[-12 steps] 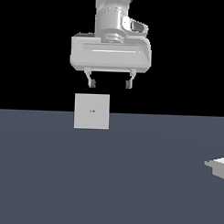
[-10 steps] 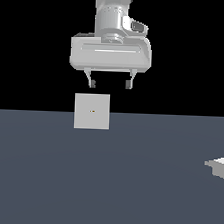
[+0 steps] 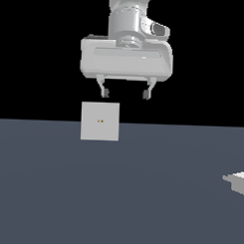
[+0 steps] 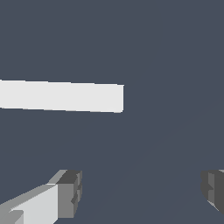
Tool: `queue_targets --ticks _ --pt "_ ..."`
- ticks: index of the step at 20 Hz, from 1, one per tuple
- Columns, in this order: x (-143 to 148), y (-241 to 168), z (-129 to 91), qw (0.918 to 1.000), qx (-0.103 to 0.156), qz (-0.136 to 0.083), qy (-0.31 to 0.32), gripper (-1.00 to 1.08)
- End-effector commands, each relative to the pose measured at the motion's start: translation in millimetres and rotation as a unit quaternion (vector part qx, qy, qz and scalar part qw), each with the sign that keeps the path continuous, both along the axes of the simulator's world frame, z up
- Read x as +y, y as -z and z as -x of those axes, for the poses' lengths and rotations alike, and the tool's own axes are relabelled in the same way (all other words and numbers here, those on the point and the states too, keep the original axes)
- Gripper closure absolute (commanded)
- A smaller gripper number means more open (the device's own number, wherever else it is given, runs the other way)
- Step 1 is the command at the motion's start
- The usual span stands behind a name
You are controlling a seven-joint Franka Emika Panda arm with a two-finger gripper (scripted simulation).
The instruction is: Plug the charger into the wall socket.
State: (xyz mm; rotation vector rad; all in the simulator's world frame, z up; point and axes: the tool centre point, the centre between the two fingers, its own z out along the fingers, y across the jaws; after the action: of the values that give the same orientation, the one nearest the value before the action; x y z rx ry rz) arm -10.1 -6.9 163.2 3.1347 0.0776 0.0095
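Hanging wide open and empty, the gripper [image 3: 125, 94] is high above the floor; the charger [image 3: 237, 181] lies well apart at about four o'clock, the wall socket [image 3: 100, 121] just below at seven.

Legible text, labels, brands, numbers, signs: none in either view. Wall socket [image 3: 100, 121] face: two tiny orange dots only, no lettering.

Flat, even sim lighting, no visible light source. Pitch-black backdrop behind the table [image 3: 116, 193]. Zero cast shadows, no glare. Sharp everywhere, just jaggy low-res edges. No lens distortion in either view.
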Motion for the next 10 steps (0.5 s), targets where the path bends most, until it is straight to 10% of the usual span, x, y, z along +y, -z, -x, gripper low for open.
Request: queue_targets --ticks 1,10 --pt "-8.4 4.8 7.2 1.0 -0.001 0.0 -0.009 -0.92" --pt "-53.9 30.5 42.2 0.9983 -0.005 -0.002 -0.057 -0.92"
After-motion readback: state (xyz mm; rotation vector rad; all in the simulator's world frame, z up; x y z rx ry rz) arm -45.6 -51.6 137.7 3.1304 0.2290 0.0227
